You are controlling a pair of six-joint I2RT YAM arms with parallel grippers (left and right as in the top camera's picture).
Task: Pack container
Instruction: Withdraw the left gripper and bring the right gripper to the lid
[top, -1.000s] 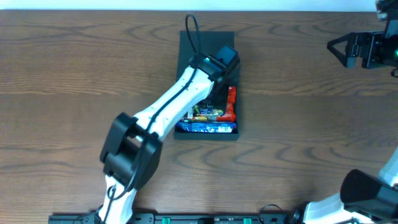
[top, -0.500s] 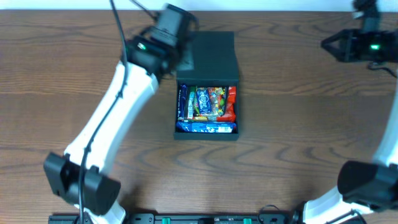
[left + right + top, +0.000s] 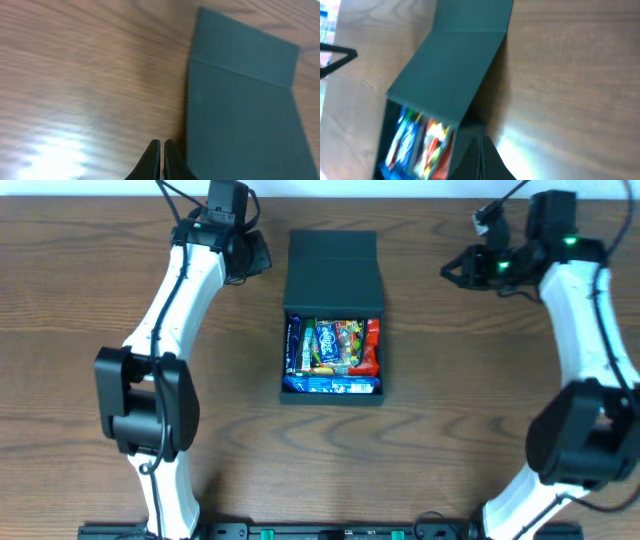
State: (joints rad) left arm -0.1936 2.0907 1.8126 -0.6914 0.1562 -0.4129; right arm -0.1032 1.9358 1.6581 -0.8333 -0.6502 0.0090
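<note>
The dark teal container sits mid-table with its flap lid laid open toward the back. Its box half is filled with several colourful snack packets. My left gripper hovers just left of the open lid, shut and holding nothing. In the left wrist view its fingertips are pressed together beside the lid. To the right of the lid, a short gap away, my right gripper is also shut and empty. The right wrist view shows its closed tips, the lid and the packets.
Bare brown wood table surrounds the container on all sides. The left arm runs down the left side and the right arm down the right. A dark rail lines the front edge.
The left gripper lifted out of the box, swung to the back left and shut. The right gripper shut and moved left toward the container's lid.
</note>
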